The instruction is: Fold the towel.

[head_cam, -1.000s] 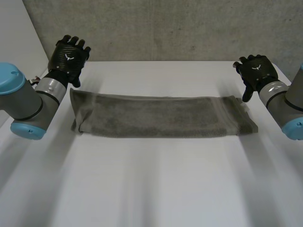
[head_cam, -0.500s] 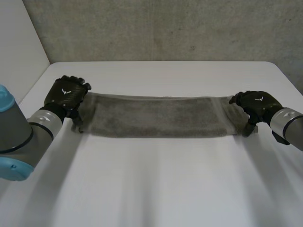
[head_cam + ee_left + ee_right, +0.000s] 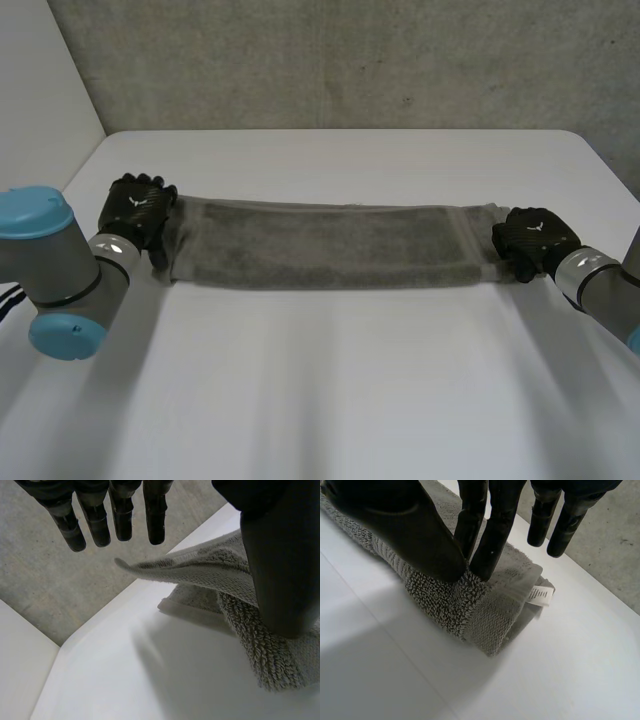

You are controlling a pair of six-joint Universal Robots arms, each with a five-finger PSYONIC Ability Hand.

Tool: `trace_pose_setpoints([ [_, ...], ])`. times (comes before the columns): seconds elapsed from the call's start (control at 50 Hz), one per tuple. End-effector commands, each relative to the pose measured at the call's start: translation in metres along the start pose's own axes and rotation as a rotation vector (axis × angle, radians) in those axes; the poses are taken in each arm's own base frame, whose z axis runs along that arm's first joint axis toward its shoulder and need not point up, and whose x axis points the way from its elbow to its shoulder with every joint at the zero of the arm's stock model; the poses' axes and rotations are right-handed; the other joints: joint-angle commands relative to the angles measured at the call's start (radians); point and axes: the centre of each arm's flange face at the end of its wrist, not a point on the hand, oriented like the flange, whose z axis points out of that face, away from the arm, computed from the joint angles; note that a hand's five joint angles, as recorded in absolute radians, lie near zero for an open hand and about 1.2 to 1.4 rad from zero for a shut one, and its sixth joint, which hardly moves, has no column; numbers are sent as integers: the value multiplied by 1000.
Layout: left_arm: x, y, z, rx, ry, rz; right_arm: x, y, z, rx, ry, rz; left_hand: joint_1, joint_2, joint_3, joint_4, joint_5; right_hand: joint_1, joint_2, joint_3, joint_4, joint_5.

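Near part of the white surface: bare.

Further in, the grey towel lies flat as a long narrow strip. It is folded lengthwise and runs side to side across the middle of the surface. One robot hand sits at each short end.

Left robot hand: on the towel's left end, back of the hand up.
- Wrist view: thumb lies down on the thick folded edge, pressing it to the surface.
- Fingers are straight, a little spread, held above the cloth and apart from it.
- One upper layer of the end stands lifted as a thin flap between thumb and fingers; the fingertips do not touch it.
- Hand wide, nothing pinched.

Right robot hand: on the towel's right end, at a corner of that end.
- Wrist view: thumb and the fingers next to it meet on a ridge of cloth and pinch it between them.
- Grip narrow, holding the towel.
- The remaining fingers are straight, above the cloth and clear of it.
- A white label sticks out from the towel's end just past the fingertips.

Far side: the surface's back edge, then a grey concrete wall.
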Motion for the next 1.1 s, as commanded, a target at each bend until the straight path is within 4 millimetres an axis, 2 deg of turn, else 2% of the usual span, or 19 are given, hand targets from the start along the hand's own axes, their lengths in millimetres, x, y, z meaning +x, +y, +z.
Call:
trace_pose_setpoints([
  [0.02, 3, 4, 4, -4, 4, 0, 4, 4, -3, -14, 10, 10, -85, -44, -52, -59, -24, 85, 74, -44, -76, 68],
  [0.16, 2, 4, 14, 20, -5, 8, 16, 7, -4, -19, 36, 8, -88, -47, -52, -59, -27, 85, 74, -44, -76, 68],
  [0.2, -1, 13, 25, 16, -24, 31, 20, 8, -4, -21, 47, 5, -85, -44, -52, -59, -24, 85, 74, -44, -76, 68],
  [0.26, -8, 18, 30, -4, -59, 81, 25, 12, -4, -30, 56, -6, -85, -44, -52, -59, -24, 85, 74, -44, -76, 68],
  [0.36, -16, 21, 29, -32, -108, 131, 27, 11, -5, -31, 59, -27, -85, -44, -52, -59, -24, 85, 74, -44, -76, 68],
  [0.44, -15, 19, 28, -32, -108, 129, 26, 11, -5, -31, 57, -30, -85, -44, -52, -59, -24, 85, 74, -44, -76, 68],
  [0.48, -16, 7, 22, -13, -109, 126, 25, 11, -5, -32, 55, -31, -88, -47, -52, -59, -27, 85, 74, -44, -76, 68],
  [0.54, -17, 3, 17, -8, -108, 119, 22, 12, -6, -38, 48, -28, -88, -47, -52, -59, -27, 85, 74, -44, -76, 68],
  [0.68, -12, -35, -12, 53, -78, -24, 21, 8, -10, -31, 47, -31, -94, -53, -52, -59, -32, 85, 74, -44, -76, 68],
  [0.74, -12, -41, -18, 52, -69, -78, 21, 9, -10, -32, 46, -31, -94, -53, -52, -59, -32, 85, 74, -44, -76, 68],
  [0.78, -4, -42, -26, 27, -25, -138, 21, 8, -10, -31, 47, -31, -94, -53, -52, -59, -32, 85, 74, -44, -76, 68],
  [0.86, 8, -41, -29, 22, 20, -153, 21, 8, -10, -32, 46, -31, -91, -50, -52, -59, -29, 85, 74, -44, -76, 68],
  [0.92, 17, -30, -26, -7, 36, -145, 20, 9, -10, -34, 45, -30, -88, -47, -52, -59, -27, 85, 74, -44, -76, 68],
  [0.96, 24, -13, -18, -43, 47, -134, 20, 9, -11, -37, 43, -28, -85, -44, -52, -59, -24, 85, 74, -44, -76, 68],
  [1.1, 30, 3, 0, -51, 37, -73, 23, 10, -11, -38, 49, -26, -82, -41, -52, -59, -21, 85, 74, -44, -76, 68],
])
